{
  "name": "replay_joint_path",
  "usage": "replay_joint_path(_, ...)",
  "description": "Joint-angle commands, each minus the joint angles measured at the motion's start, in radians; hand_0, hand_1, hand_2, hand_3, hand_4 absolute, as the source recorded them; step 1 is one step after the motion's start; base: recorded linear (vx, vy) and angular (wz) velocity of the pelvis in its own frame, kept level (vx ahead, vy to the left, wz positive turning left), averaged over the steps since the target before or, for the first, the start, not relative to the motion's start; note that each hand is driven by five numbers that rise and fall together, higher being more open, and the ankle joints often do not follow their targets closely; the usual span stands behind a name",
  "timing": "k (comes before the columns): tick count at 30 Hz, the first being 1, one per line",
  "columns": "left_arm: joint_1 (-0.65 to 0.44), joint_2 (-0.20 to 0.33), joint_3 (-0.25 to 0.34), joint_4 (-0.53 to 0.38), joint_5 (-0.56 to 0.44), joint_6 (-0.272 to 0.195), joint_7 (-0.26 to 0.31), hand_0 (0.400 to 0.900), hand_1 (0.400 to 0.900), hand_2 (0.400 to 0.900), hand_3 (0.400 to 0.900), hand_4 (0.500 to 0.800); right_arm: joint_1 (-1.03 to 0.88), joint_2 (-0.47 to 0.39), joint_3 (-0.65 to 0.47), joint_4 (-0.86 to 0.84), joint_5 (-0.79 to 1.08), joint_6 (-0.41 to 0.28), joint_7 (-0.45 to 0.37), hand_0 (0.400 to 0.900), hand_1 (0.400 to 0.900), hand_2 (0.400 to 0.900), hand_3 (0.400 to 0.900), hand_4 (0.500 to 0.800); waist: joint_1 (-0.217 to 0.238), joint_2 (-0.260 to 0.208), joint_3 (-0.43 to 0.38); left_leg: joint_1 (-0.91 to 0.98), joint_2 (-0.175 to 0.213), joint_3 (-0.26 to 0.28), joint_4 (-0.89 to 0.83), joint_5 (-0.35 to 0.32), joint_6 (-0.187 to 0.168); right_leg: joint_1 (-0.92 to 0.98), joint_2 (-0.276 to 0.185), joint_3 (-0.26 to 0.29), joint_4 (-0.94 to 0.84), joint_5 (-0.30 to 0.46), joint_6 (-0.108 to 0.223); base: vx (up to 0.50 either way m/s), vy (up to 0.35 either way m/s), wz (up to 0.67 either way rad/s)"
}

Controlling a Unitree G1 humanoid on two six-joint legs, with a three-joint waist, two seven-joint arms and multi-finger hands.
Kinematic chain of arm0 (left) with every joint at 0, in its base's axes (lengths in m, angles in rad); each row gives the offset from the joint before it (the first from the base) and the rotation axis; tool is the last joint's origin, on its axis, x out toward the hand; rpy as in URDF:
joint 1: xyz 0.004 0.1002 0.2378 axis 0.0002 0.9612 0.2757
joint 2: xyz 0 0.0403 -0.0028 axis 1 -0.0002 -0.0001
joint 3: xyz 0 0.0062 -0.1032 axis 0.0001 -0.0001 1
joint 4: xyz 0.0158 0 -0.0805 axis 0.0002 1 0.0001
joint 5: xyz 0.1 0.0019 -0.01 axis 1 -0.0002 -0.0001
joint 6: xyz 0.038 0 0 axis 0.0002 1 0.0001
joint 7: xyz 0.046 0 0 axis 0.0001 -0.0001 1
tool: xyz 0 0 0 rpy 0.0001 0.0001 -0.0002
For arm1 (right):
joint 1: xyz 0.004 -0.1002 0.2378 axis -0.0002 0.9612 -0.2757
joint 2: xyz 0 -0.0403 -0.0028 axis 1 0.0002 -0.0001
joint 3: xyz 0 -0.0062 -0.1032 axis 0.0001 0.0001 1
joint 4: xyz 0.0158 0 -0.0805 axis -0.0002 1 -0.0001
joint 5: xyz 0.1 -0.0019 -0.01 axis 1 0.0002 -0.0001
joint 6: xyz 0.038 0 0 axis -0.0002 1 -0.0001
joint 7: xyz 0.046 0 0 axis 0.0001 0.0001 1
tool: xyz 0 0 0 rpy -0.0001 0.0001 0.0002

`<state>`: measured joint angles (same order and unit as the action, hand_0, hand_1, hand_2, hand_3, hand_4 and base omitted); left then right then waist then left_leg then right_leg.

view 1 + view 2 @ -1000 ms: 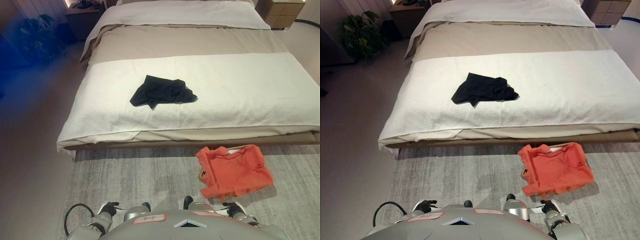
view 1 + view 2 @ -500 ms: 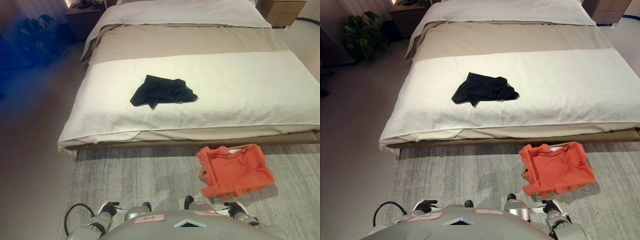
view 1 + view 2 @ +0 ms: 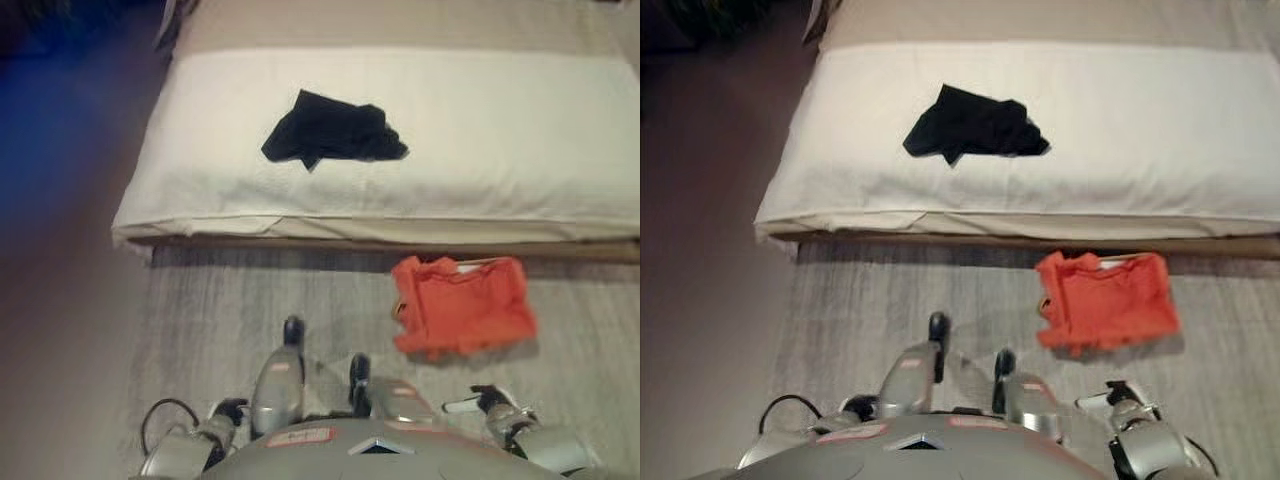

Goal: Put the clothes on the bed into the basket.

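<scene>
Across the upper half of the frame lies the bed point(image 3: 480, 150), its white cover running from edge to edge, with a grey rug point(image 3: 220, 320) filling the floor below it. On the cover, about midway across the frame, sits the black garment point(image 3: 335, 132), crumpled into a loose heap and well clear of the bed's near edge. On the rug at centre right, just below the bed's edge, stands the basket point(image 3: 1110, 262), of which only a strip of rim shows, because an orange garment point(image 3: 462, 315) is draped over it and hides the rest.

The black garment looks light, soft and limp; it would likely sag and trail when lifted. A pinch on the raised folds near the middle of the heap seems the surest hold, since the flat corners may slip away against the cover.

At the lower right corner the right hand point(image 3: 492, 403) shows, low and just below the orange garment; whether its fingers are curled or relaxed cannot be told. The left hand is seen at the lower left.
</scene>
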<state>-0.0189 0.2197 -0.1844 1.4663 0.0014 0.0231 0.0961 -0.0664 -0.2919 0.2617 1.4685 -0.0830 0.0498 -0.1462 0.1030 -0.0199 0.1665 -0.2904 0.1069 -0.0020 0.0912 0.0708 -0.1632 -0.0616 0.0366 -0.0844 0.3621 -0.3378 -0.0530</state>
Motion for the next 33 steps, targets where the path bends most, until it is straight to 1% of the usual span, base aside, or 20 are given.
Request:
replay_joint_path(1, 0.035, 0.029, 0.029, 0.012, -0.016, 0.003, 0.019, 0.9, 0.9, 0.9, 0.9, 0.8, 0.031, -0.035, 0.009, -0.019, 0.023, -0.002, -0.022, 0.9, 0.9, 0.9, 0.9, 0.8, 0.045, -0.031, -0.032, -0.172, 0.039, -0.026, -0.147, 0.177, 0.036, 0.332, -0.047, 0.094, -0.35, 0.105, 0.103, 0.51, 0.183, -0.55)
replay_joint_path(3, 0.046, 0.032, 0.044, 0.014, -0.015, 0.006, 0.02, 0.9, 0.9, 0.9, 0.9, 0.8, 0.035, -0.025, 0.007, -0.022, 0.024, 0.0, -0.016, 0.9, 0.9, 0.9, 0.9, 0.8, 0.069, -0.039, -0.052, -0.171, 0.066, -0.018, -0.137, 0.209, 0.025, 0.386, -0.075, 0.121, -0.35, 0.073, 0.117, 0.6, 0.246, -0.67)
replay_joint_path(5, 0.052, 0.038, 0.063, 0.019, -0.026, 0.009, 0.02, 0.9, 0.9, 0.9, 0.9, 0.8, 0.043, -0.015, 0.0, -0.012, 0.019, 0.004, -0.01, 0.9, 0.9, 0.9, 0.9, 0.8, 0.084, -0.047, -0.084, -0.155, 0.053, -0.039, -0.116, 0.227, 0.037, 0.432, -0.124, 0.132, -0.334, 0.055, 0.139, 0.66, 0.359, -0.48)
replay_joint_path(6, 0.048, 0.039, 0.065, 0.022, -0.032, 0.009, 0.02, 0.9, 0.9, 0.9, 0.9, 0.8, 0.042, -0.013, -0.004, -0.01, 0.016, 0.004, -0.006, 0.9, 0.9, 0.9, 0.9, 0.8, 0.088, -0.051, -0.098, -0.155, 0.043, -0.043, -0.094, 0.247, 0.037, 0.44, -0.15, 0.128, -0.313, 0.067, 0.155, 0.64, 0.387, -0.1)
replay_joint_path(7, 0.047, 0.044, 0.062, 0.023, -0.028, 0.01, 0.019, 0.9, 0.9, 0.9, 0.9, 0.8, 0.045, -0.01, -0.01, -0.01, 0.015, 0.004, -0.002, 0.9, 0.9, 0.9, 0.9, 0.8, 0.087, -0.067, -0.111, -0.153, 0.021, -0.031, -0.057, 0.243, 0.044, 0.432, -0.185, 0.117, -0.283, 0.126, 0.178, 0.59, 0.349, 0.01)
replay_joint_path(9, 0.038, 0.061, 0.055, 0.011, -0.023, 0.005, 0.018, 0.9, 0.9, 0.9, 0.9, 0.8, 0.038, -0.006, -0.001, -0.016, 0.002, 0.005, 0.005, 0.9, 0.9, 0.9, 0.9, 0.8, 0.086, -0.094, -0.13, -0.136, -0.025, -0.013, -0.023, 0.213, 0.066, 0.377, -0.23, 0.125, -0.197, 0.316, 0.2, 0.48, 0.285, 0.13)
replay_joint_path(10, 0.036, 0.067, 0.053, 0.003, -0.024, 0.001, 0.017, 0.9, 0.9, 0.9, 0.9, 0.8, 0.032, -0.007, 0.0, -0.021, 0.002, 0.004, 0.006, 0.9, 0.9, 0.9, 0.9, 0.8, 0.088, -0.095, -0.141, -0.131, -0.036, 0.006, -0.02, 0.2, 0.074, 0.353, -0.233, 0.125, -0.175, 0.398, 0.205, 0.4, 0.249, 0.18)
replay_joint_path(11, 0.033, 0.071, 0.052, -0.004, -0.025, 0.0, 0.016, 0.9, 0.9, 0.9, 0.9, 0.8, 0.03, -0.01, -0.002, -0.029, 0.007, 0.004, 0.005, 0.9, 0.9, 0.9, 0.9, 0.8, 0.092, -0.097, -0.146, -0.125, -0.046, 0.014, -0.021, 0.188, 0.083, 0.336, -0.237, 0.122, -0.15, 0.452, 0.21, 0.38, 0.236, 0.12)
replay_joint_path(13, 0.025, 0.079, 0.04, -0.012, -0.019, 0.0, 0.012, 0.9, 0.9, 0.9, 0.9, 0.8, 0.021, -0.017, -0.009, -0.05, 0.02, 0.0, 0.005, 0.9, 0.9, 0.9, 0.9, 0.8, 0.095, -0.099, -0.155, -0.093, -0.08, 0.027, -0.029, 0.147, 0.122, 0.303, -0.249, 0.1, -0.054, 0.587, 0.217, 0.4, 0.269, 0.08)
replay_joint_path(14, 0.015, 0.084, 0.033, -0.012, -0.011, 0.0, 0.011, 0.9, 0.9, 0.9, 0.9, 0.8, 0.016, -0.02, -0.01, -0.053, 0.025, -0.002, 0.004, 0.9, 0.9, 0.9, 0.9, 0.8, 0.087, -0.091, -0.153, -0.062, -0.096, 0.032, -0.04, 0.125, 0.141, 0.28, -0.244, 0.09, -0.003, 0.612, 0.211, 0.44, 0.288, 0.22)
replay_joint_path(15, 0.01, 0.089, 0.028, -0.014, -0.008, 0.0, 0.009, 0.9, 0.9, 0.9, 0.9, 0.8, 0.015, -0.022, -0.012, -0.052, 0.027, -0.002, 0.002, 0.9, 0.9, 0.9, 0.9, 0.8, 0.077, -0.085, -0.146, -0.031, -0.109, 0.03, -0.056, 0.111, 0.154, 0.251, -0.238, 0.08, 0.033, 0.608, 0.205, 0.45, 0.262, 0.37)
replay_joint_path(16, 0.002, 0.098, 0.025, -0.014, -0.005, 0.0, 0.008, 0.9, 0.9, 0.9, 0.9, 0.8, 0.01, -0.024, -0.01, -0.056, 0.029, -0.006, 0.003, 0.9, 0.9, 0.9, 0.9, 0.8, 0.054, -0.07, -0.138, 0.008, -0.119, 0.018, -0.083, 0.098, 0.165, 0.193, -0.204, 0.09, 0.057, 0.57, 0.187, 0.47, 0.233, 0.53)
replay_joint_path(17, -0.006, 0.106, 0.021, -0.017, -0.003, -0.003, 0.006, 0.9, 0.9, 0.9, 0.9, 0.8, 0.011, -0.023, -0.011, -0.052, 0.033, -0.008, 0.006, 0.9, 0.9, 0.9, 0.9, 0.8, 0.027, -0.055, -0.122, 0.049, -0.128, 0.002, -0.112, 0.089, 0.172, 0.127, -0.167, 0.079, 0.064, 0.494, 0.169, 0.47, 0.2, 0.6)
replay_joint_path(19, -0.016, 0.112, 0.016, -0.017, 0.002, -0.003, 0.004, 0.9, 0.9, 0.9, 0.9, 0.8, 0.02, -0.019, -0.008, -0.041, 0.035, -0.008, 0.005, 0.9, 0.9, 0.9, 0.9, 0.8, -0.013, -0.016, -0.091, 0.143, -0.118, -0.035, -0.151, 0.071, 0.166, 0.049, -0.157, -0.024, 0.01, 0.326, 0.141, 0.47, 0.102, 0.65)
replay_joint_path(20, -0.025, 0.112, 0.01, -0.016, 0.01, -0.004, 0.003, 0.9, 0.9, 0.9, 0.9, 0.8, 0.023, -0.019, -0.006, -0.038, 0.033, -0.007, 0.004, 0.9, 0.9, 0.9, 0.9, 0.8, -0.03, -0.002, -0.076, 0.188, -0.11, -0.047, -0.162, 0.052, 0.155, 0.025, -0.172, -0.082, -0.093, 0.291, 0.137, 0.46, -0.008, 0.64)
replay_joint_path(22, -0.026, 0.107, 0.004, -0.015, 0.024, -0.005, 0.003, 0.9, 0.9, 0.9, 0.9, 0.8, 0.021, -0.022, 0.006, -0.046, 0.012, -0.006, -0.009, 0.9, 0.9, 0.9, 0.9, 0.8, -0.062, -0.003, -0.059, 0.249, -0.116, -0.065, -0.172, 0.025, 0.148, -0.01, -0.161, -0.055, -0.22, 0.326, 0.155, 0.42, -0.044, 0.54)
replay_joint_path(24, -0.022, 0.103, -0.005, -0.025, 0.038, -0.017, 0.01, 0.9, 0.9, 0.9, 0.9, 0.8, 0.003, -0.038, 0.035, -0.07, -0.045, -0.009, -0.04, 0.9, 0.9, 0.9, 0.9, 0.8, -0.074, -0.007, -0.044, 0.287, -0.124, -0.082, -0.176, -0.001, 0.145, -0.058, -0.163, -0.033, -0.311, 0.389, 0.177, 0.38, -0.064, 0.49)
replay_joint_path(27, 0.008, 0.094, 0.005, -0.022, 0.054, -0.027, 0.016, 0.9, 0.9, 0.9, 0.9, 0.8, -0.027, -0.079, 0.051, -0.133, -0.099, -0.024, -0.074, 0.9, 0.9, 0.9, 0.9, 0.8, -0.087, -0.015, -0.025, 0.337, -0.145, -0.104, -0.174, -0.031, 0.147, -0.079, -0.148, 0.008, -0.322, 0.436, 0.188, 0.29, -0.084, 0.38)
replay_joint_path(29, 0.022, 0.083, 0.017, -0.013, 0.053, -0.031, 0.027, 0.9, 0.9, 0.9, 0.9, 0.8, -0.072, -0.113, 0.074, -0.199, -0.138, -0.031, -0.096, 0.9, 0.9, 0.9, 0.9, 0.8, -0.079, -0.021, -0.025, 0.331, -0.147, -0.102, -0.178, -0.041, 0.145, -0.063, -0.157, -0.01, -0.348, 0.452, 0.189, 0.15, -0.12, 0.0)
replay_joint_path(33, 0.03, 0.047, 0.018, -0.01, 0.02, -0.035, 0.052, 0.9, 0.9, 0.9, 0.9, 0.8, -0.219, -0.242, 0.133, -0.402, -0.233, -0.033, -0.128, 0.9, 0.9, 0.9, 0.9, 0.8, -0.064, 0.001, -0.014, 0.262, -0.133, -0.099, -0.178, -0.023, 0.128, -0.09, -0.161, -0.042, -0.402, 0.483, 0.19, 0.0, -0.095, 0.11)
